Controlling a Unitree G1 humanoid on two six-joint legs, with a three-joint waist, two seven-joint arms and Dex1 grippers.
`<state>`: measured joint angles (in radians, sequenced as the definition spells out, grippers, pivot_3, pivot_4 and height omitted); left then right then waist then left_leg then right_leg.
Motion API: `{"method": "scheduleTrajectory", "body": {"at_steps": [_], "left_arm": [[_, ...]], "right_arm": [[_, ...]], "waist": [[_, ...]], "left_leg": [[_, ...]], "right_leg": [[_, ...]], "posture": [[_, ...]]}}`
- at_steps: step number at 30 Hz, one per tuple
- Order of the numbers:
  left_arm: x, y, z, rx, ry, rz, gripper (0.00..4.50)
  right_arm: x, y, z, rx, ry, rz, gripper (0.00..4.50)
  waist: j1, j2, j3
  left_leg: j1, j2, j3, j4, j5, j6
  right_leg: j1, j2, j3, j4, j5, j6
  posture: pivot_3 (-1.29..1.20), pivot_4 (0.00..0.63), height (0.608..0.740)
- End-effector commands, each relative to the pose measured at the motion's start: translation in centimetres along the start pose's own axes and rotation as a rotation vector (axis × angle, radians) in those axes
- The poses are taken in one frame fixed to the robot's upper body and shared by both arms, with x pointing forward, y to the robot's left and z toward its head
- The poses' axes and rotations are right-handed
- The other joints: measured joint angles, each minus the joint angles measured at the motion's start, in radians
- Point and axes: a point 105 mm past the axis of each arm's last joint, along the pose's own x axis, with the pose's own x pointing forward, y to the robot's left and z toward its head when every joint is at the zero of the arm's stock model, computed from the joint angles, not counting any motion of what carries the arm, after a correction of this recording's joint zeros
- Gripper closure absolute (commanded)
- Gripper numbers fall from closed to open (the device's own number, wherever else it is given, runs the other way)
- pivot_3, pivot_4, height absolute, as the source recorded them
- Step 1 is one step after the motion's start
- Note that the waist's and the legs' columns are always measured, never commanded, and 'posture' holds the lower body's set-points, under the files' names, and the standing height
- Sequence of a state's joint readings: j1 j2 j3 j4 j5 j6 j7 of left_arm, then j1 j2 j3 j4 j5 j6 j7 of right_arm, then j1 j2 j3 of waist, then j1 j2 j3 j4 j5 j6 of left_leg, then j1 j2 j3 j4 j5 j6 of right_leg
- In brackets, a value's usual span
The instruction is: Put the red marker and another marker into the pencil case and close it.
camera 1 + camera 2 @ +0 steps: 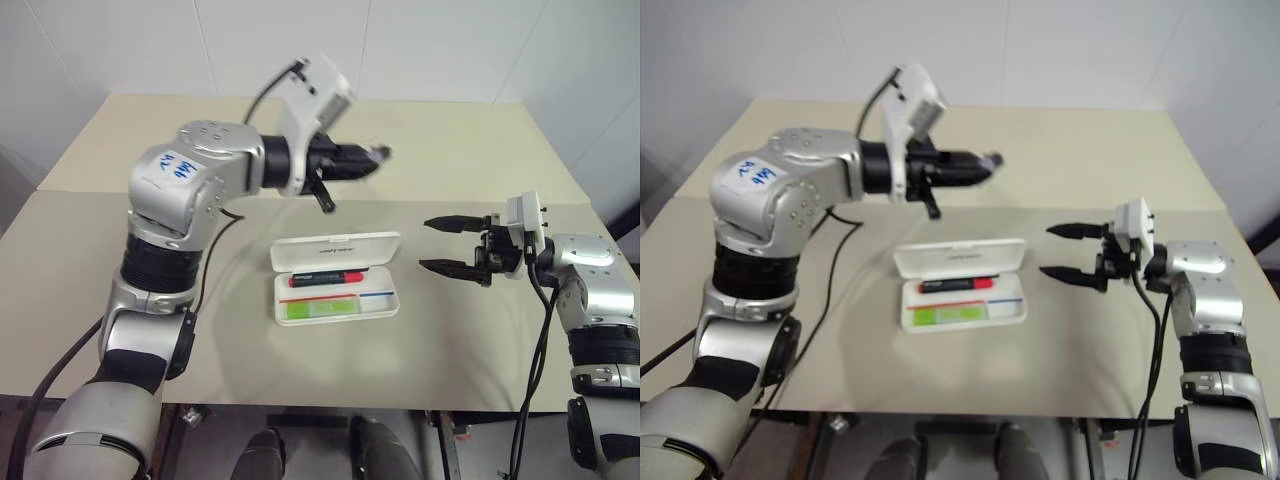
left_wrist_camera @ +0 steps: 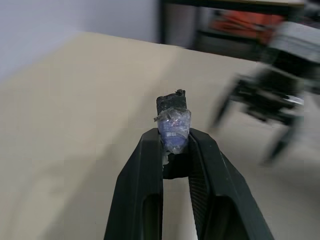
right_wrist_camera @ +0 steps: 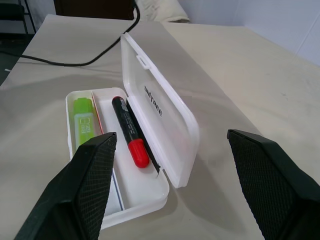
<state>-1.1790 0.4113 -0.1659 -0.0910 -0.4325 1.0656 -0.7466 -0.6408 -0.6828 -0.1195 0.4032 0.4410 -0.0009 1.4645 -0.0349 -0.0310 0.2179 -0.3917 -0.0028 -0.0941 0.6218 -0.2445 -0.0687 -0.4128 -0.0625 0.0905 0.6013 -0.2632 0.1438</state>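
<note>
The beige table (image 1: 470, 330) is spreading across the whole scene, and the pencil case (image 1: 336, 277) is lying at its centre with its lid (image 1: 336, 252) standing open at the 12 o'clock side of the tray. Inside the tray, the red marker (image 1: 326, 278) is lying lengthwise against the hinge edge, its red end pointing toward 3 o'clock and its black end toward 9 o'clock, while another marker (image 1: 322, 309), the lime-green one, is lying parallel to it along the 6 o'clock wall, apart from it with a thin divider between them. The left gripper (image 1: 375, 155) is hanging in the air at roughly 12 o'clock from the case, well above the tabletop and pointing toward 3 o'clock; its fingers (image 2: 150, 185) are drawn nearly together and are holding nothing, with a small dark stub taped on in clear film (image 2: 173, 125) sticking out past the fingertips. The right gripper (image 1: 434, 243) is hovering just off the table at 3 o'clock from the case, near it but not touching, aiming toward 9 o'clock straight at the short end of the tray. Its fingers (image 3: 87, 185) are spread wide, one above the other in the head view, holding nothing, and in the right wrist view the open case is sitting between them.
</note>
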Motion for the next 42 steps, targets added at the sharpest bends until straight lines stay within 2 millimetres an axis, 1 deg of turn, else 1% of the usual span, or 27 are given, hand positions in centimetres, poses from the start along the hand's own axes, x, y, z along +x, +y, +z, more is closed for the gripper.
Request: {"method": "scheduleTrajectory", "body": {"at_steps": [1,2,4,7,9,14,20,25,33,36,42], "left_arm": [[-0.3,-0.9,1.1,0.036,-0.022,-0.034,4.14],[0.0,-1.3,0.8,0.029,-0.004,-0.059,4.14],[1.2,-3.2,-1.4,0.009,0.093,-0.158,4.14],[2.1,-4.8,-4.1,-0.017,0.194,-0.217,4.14],[2.4,-5.3,-5.0,-0.040,0.233,-0.225,4.14],[2.9,-6.2,-6.6,-0.068,0.301,-0.251,4.14],[3.6,-6.0,-8.3,-0.103,0.366,-0.234,4.14],[4.2,-5.7,-9.0,-0.119,0.394,-0.202,4.14],[4.7,-4.9,-9.9,-0.149,0.423,-0.146,4.14],[5.0,-5.1,-10.3,-0.156,0.432,-0.151,4.14],[5.4,-5.2,-11.5,-0.184,0.468,-0.145,4.14]], "right_arm": [[-0.6,-0.2,1.0,-0.045,-0.014,-0.022,0.00],[-0.7,-0.2,0.9,-0.044,-0.012,-0.024,0.00],[-1.0,-0.1,0.7,-0.045,-0.004,-0.033,0.00],[-1.5,0.1,0.7,-0.047,0.002,-0.036,0.00],[-1.9,0.3,0.7,-0.048,0.008,-0.035,0.00],[-2.9,0.6,0.6,-0.055,0.044,-0.019,0.00],[-2.9,0.6,0.3,-0.055,0.055,-0.040,0.00],[-3.0,1.0,-0.1,-0.045,0.055,-0.055,0.00],[-3.4,1.7,0.6,-0.039,0.022,-0.034,0.00],[-3.5,1.4,1.2,-0.042,-0.016,-0.034,0.00],[-3.6,1.7,0.9,-0.038,-0.019,-0.011,0.00]], "waist": [[-0.004,0.000,0.000],[-0.006,0.000,0.000],[-0.008,0.000,0.000],[-0.013,0.000,0.000],[-0.016,0.000,0.000],[-0.021,0.000,0.000],[-0.020,0.000,0.000],[-0.019,0.000,0.000],[-0.020,0.000,0.000],[-0.019,0.000,0.000],[-0.020,0.000,0.000]], "left_leg": [[0.001,0.000,0.000,0.000,0.000,0.000],[0.001,0.000,0.000,0.000,0.001,0.000],[0.003,0.000,0.000,0.001,0.002,0.000],[0.004,-0.001,0.000,0.002,0.002,0.000],[0.003,-0.001,0.000,0.003,0.002,0.000],[0.003,-0.001,0.000,0.004,0.002,0.001],[0.003,-0.001,0.001,0.006,0.002,0.001],[0.003,-0.001,0.001,0.007,0.002,0.001],[0.003,-0.001,0.001,0.007,0.002,0.001],[0.003,-0.001,0.001,0.007,0.002,0.001],[0.003,-0.001,0.001,0.007,0.002,0.001]], "right_leg": [[0.000,0.000,0.000,0.001,0.000,0.000],[0.000,0.000,0.000,0.002,0.000,0.000],[0.002,0.000,0.001,0.002,0.000,0.000],[0.004,0.000,0.002,0.002,0.000,0.000],[0.003,0.000,0.002,0.003,0.000,0.000],[0.003,0.000,0.003,0.005,0.000,0.000],[0.003,0.001,0.003,0.005,0.000,0.000],[0.004,0.000,0.003,0.005,0.000,0.000],[0.004,0.001,0.003,0.006,0.000,0.000],[0.004,0.000,0.003,0.005,0.000,0.000],[0.004,0.001,0.003,0.006,0.000,0.000]], "posture": [[0.00,0.150,0.740],[0.00,0.150,0.740],[0.00,0.150,0.740],[0.00,0.150,0.740],[0.00,0.150,0.740],[0.00,0.150,0.740],[0.00,0.150,0.740],[0.00,0.150,0.740],[0.00,0.150,0.740],[0.00,0.150,0.740],[0.00,0.150,0.740]]}}
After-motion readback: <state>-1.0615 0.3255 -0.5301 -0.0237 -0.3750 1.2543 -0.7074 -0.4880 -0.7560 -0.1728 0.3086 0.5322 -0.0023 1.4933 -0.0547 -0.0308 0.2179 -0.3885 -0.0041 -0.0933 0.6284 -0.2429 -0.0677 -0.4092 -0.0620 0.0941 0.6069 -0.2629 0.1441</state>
